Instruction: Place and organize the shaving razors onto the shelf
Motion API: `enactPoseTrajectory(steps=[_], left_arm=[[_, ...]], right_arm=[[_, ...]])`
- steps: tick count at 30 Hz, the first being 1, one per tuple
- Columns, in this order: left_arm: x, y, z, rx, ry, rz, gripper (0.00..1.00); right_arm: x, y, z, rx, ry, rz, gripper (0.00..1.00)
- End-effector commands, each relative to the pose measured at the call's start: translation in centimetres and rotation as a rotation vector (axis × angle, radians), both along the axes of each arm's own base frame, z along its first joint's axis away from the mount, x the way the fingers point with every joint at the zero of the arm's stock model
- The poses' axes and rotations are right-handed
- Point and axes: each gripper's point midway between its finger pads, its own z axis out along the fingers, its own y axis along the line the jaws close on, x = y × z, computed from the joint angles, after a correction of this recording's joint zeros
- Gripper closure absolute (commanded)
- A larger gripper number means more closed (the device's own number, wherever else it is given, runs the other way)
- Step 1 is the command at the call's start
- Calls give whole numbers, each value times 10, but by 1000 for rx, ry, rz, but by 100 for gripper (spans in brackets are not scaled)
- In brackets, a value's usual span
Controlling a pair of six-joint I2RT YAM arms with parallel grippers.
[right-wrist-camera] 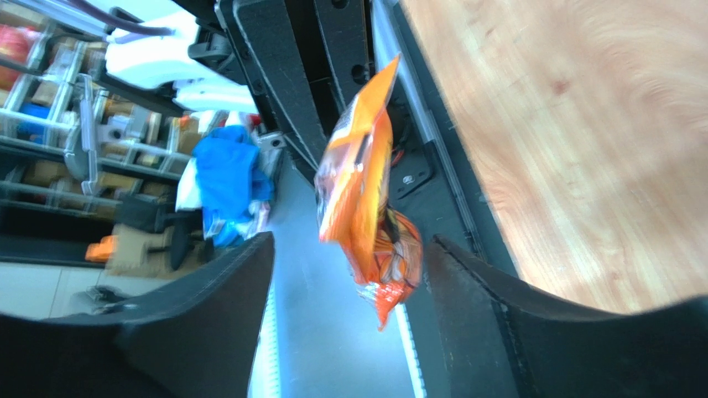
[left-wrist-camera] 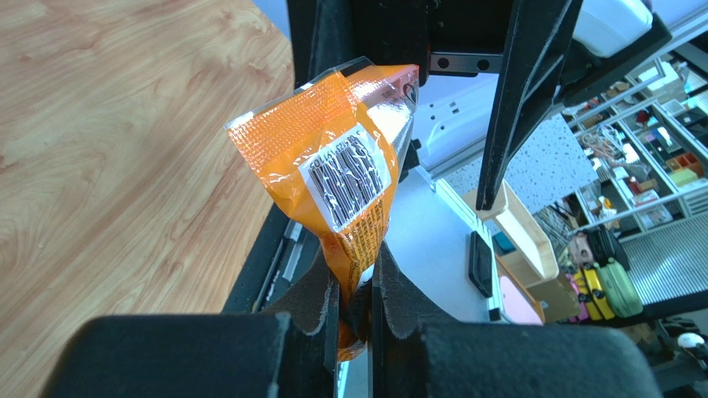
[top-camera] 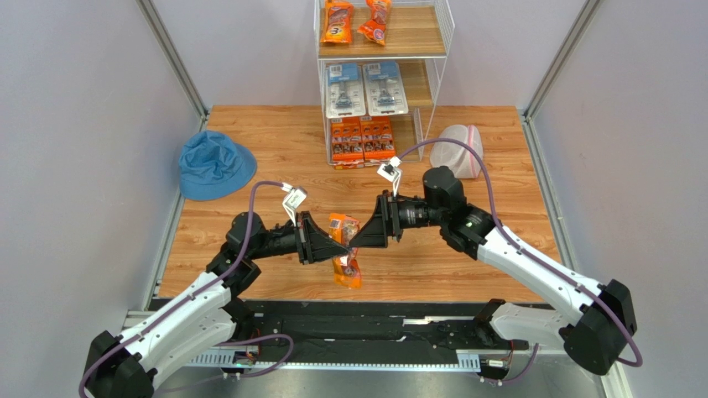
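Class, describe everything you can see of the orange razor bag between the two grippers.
The orange razor bag is long, narrow, glossy crinkled plastic with a white barcode label and dark print. It hangs tilted in the air above the wooden table, its middle pinched in the shut left gripper. The right gripper is open, its fingers flanking the bag without touching.

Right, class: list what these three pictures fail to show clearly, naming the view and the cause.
1) orange bag: lower end hidden behind the left gripper, left wrist view; print blurred, right wrist view.
2) shelf: top cut off by the frame edge, top view.
3) flat orange packs: whether stacked, too small, top view.
4) white mesh bag: contents unseen through the mesh, top view.
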Motion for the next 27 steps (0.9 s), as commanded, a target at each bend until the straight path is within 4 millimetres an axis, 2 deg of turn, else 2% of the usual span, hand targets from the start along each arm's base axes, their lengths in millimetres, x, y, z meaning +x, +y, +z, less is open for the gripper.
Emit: enactPoseTrajectory(steps=[1,5,6,8,17,24,27], left_arm=[[7,3,15,-19,-51,53,100],[18,4,19,-26,-27,114,100],[20,3,22,-27,-26,124,100],[26,1,28,-29,-27,134,100],[42,-21,57,-33,-36,62,100],[49,-32,64,-74,-2,30,100],[53,-35,62,-92,25,25,100]], right_arm=[[11,-12,6,-4,-93,-136,20],[7,-28,7,5,-128,-205,13],[7,-31,-1,-8,-114,-226,13],[4,-35,-4,-4,-113,-236,11],[-14,-46,-21,60,-50,-249,12],[-15,-41,-2,200,-64,-262,17],[-14,-37,-1,212,-70,-274,18]])
